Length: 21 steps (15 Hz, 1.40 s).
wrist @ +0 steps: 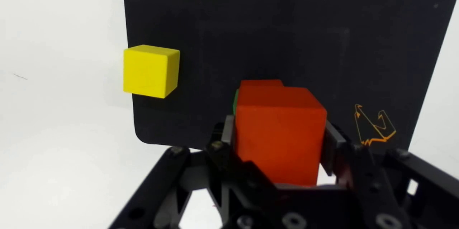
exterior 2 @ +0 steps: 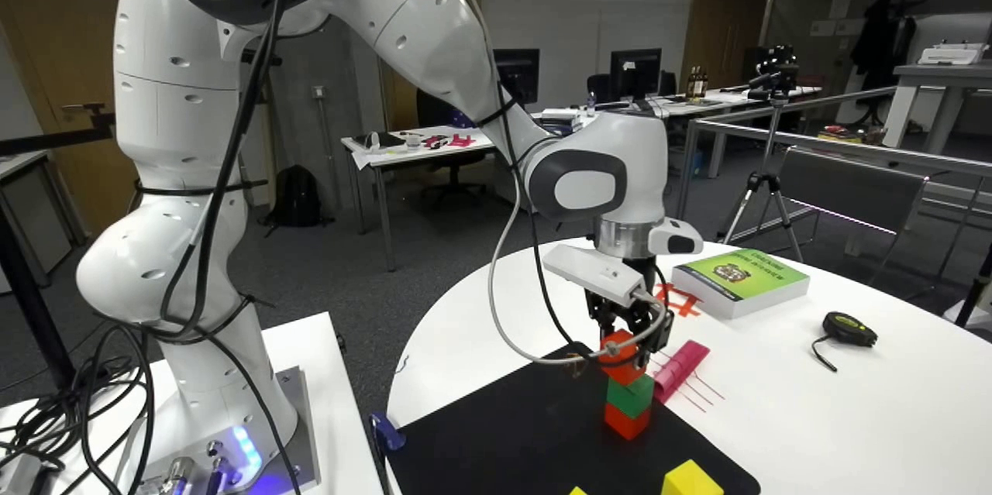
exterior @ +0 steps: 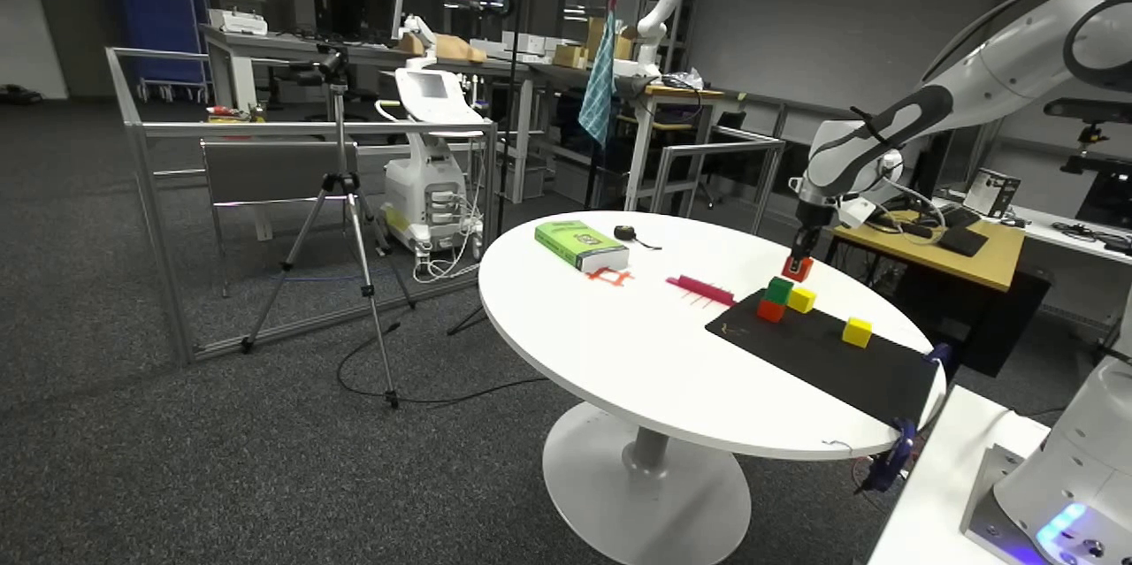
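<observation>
My gripper is shut on a red block, with a pad against each of its two sides. In both exterior views this block hangs close to a small stack: a green block resting on a lower red block. From an exterior view the held block appears higher than the green block and off to one side. In the wrist view it hides most of the stack; only a green sliver and the lower red block's edge show. A yellow block sits near the black mat's edge.
The black mat lies on a round white table. Another yellow block rests on it. A pink holder, a green book and a tape measure lie beyond. A blue clamp grips the table edge.
</observation>
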{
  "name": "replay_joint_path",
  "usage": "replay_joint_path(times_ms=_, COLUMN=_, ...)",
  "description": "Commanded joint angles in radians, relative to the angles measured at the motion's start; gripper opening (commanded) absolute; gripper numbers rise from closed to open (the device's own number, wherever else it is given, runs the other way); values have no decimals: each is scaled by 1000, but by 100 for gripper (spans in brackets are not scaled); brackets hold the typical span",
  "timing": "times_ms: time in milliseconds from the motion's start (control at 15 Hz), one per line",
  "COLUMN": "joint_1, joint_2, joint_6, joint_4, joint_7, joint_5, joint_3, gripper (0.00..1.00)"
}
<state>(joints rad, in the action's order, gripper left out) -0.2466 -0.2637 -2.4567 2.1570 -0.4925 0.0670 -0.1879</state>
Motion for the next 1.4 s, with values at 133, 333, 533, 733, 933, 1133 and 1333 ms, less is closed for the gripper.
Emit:
replay_joint_path(times_ms=133, joint_1=-20, joint_2=-34, joint_6=18, joint_4=-54, joint_7=-59, joint_5=8, joint_3=33, gripper=31)
replay_joint_path(times_ms=333, joint_1=-21, joint_2=-43, joint_6=16, joint_4=-65, joint_7=-72, joint_5=15, joint_3=38, gripper=31)
replay_joint_path(times_ms=533, joint_1=-26, joint_2=-54, joint_6=23, joint_4=-78, joint_7=-81, joint_5=17, joint_3=36, gripper=31)
replay_joint_path(times_ms=733, joint_1=-30, joint_2=-57, joint_6=23, joint_4=-81, joint_7=-86, joint_5=15, joint_3=36, gripper=31)
replay_joint_path(times_ms=933, joint_1=-33, joint_2=-61, joint_6=24, joint_4=-82, joint_7=-88, joint_5=16, joint_3=35, gripper=31)
replay_joint_path(times_ms=1133, joint_1=-35, joint_2=-68, joint_6=23, joint_4=-84, joint_7=-89, joint_5=21, joint_3=33, gripper=31)
replay_joint_path(times_ms=1333, joint_1=-37, joint_2=-78, joint_6=22, joint_4=-89, joint_7=-90, joint_5=26, joint_3=34, gripper=31)
